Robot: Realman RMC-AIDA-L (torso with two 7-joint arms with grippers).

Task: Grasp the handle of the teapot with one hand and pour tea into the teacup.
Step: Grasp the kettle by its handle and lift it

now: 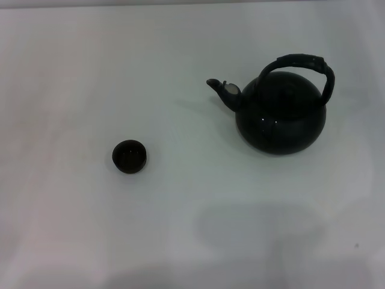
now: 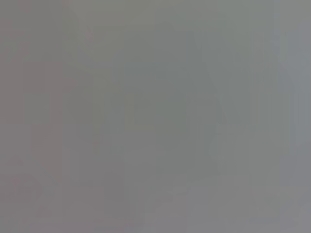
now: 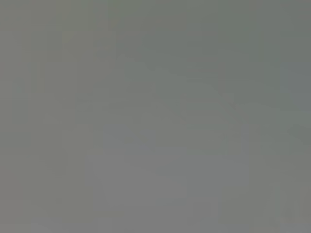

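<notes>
Teapot (image 1: pixel 281 117) sits upright on the white worktop (image 1: pixel 180 229), on the robot's right and toward the far side in the head view. Its body is glossy black and round. The short curved spout (image 1: pixel 224 92) points toward the robot's left, with a pale patch showing near its base. The handle (image 1: pixel 299 65), a thick dark wrapped hoop, arches up over the top of the body, and nothing is touching it.

Neither arm appears in the head view, and both wrist views show only a plain grey field, so no pose can be read for either arm and I cannot tell whether the jaws on either side are released or clenched.

The teacup (image 1: pixel 129 156) stands upright on the worktop on the robot's left, nearer the robot than the teapot and well apart from it. It is small, round and dark, with no handle. Its inside looks dark brown; whether any liquid lies in it cannot be told. What the teapot holds is hidden.
</notes>
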